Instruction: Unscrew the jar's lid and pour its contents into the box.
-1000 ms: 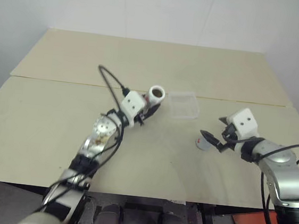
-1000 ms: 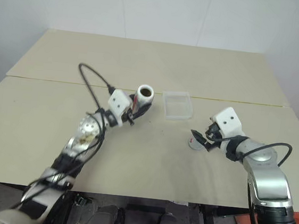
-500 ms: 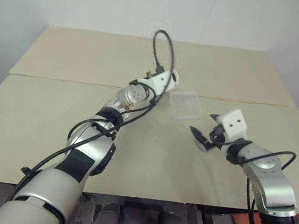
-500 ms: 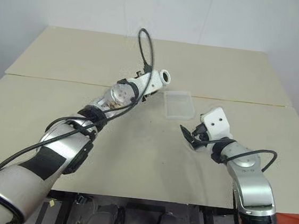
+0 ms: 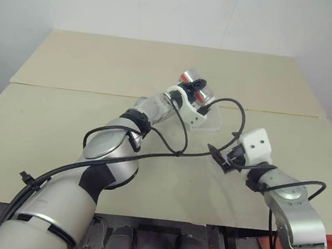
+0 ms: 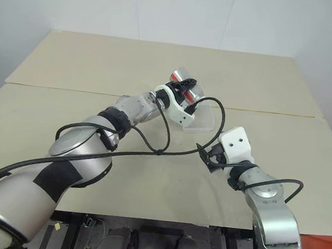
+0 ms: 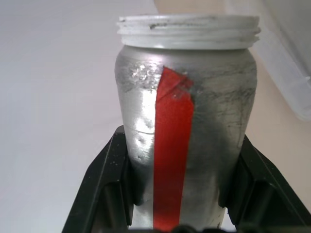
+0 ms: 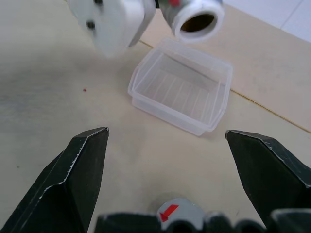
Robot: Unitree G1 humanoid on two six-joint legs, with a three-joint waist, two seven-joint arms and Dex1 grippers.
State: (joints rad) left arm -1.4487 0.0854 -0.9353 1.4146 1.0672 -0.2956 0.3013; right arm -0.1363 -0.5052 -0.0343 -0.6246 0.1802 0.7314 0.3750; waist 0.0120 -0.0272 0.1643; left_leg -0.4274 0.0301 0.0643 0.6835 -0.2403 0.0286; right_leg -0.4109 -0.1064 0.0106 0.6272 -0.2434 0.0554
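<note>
My left gripper (image 5: 197,87) is shut on the silver jar (image 7: 187,121), which has a red strip down its side. The lid is off and the jar's threaded mouth (image 8: 197,22) is bare. The jar hangs tilted just behind the clear plastic box (image 8: 165,104), mouth leaning over the box's far edge. Inside the mouth looks dark brown; the contents stay hidden there. The box's ribbed floor is bare. My right gripper (image 5: 219,158) stands open, low over the table in front of the box. The grey lid (image 8: 177,213), marked with a red arrow, lies on the table under that gripper's base.
The beige table (image 5: 62,149) has a seam running across it behind the box. A black cable (image 5: 178,151) from my left arm loops down over the table between the two grippers. A white wall stands behind the table's far edge.
My left arm swung right and rolled the jar over, from beside the box to above its far edge, mouth tipping toward it. My right gripper drew back and left, staying open.
</note>
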